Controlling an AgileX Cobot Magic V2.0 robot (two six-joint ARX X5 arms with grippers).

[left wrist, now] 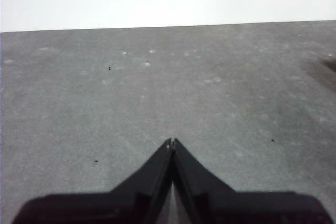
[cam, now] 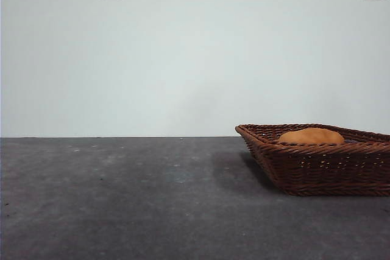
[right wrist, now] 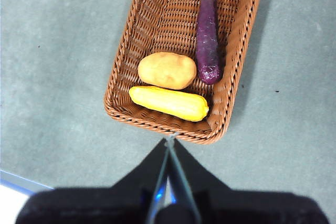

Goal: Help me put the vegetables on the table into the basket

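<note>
A shallow rectangular reddish-brown woven wicker basket [right wrist: 181, 51] sits on a wide, dark grey, stone-mottled table [cam: 122, 199]. Inside it lie all three vegetables. A long yellow squash [right wrist: 169, 103] lies across the end of the basket nearest the right arm's camera. A rounded brown-orange potato [right wrist: 167, 70] rests just beside the squash, apparently touching it. A slim glossy dark purple eggplant [right wrist: 208, 40] with a green stem lies lengthwise along one side wall, next to the potato. From the low front view only the potato's top [cam: 311, 136] shows above the braided rim [cam: 304, 146]; no vegetable is visible on the table surface in any view.

The task looks complete, so the step in hand appears to be finishing cleanly: both arms should stay clear of the basket and avoid nudging its rim or disturbing the contents.

The right gripper [right wrist: 170, 141] hovers high above the table, looking down at a slant, just outside the basket's near end. Its two black jaws are pressed together, holding nothing. The left gripper [left wrist: 171, 142] sits low over bare table, well apart from the basket, pointing level across the surface. Its jaws are also closed together and empty.
</note>
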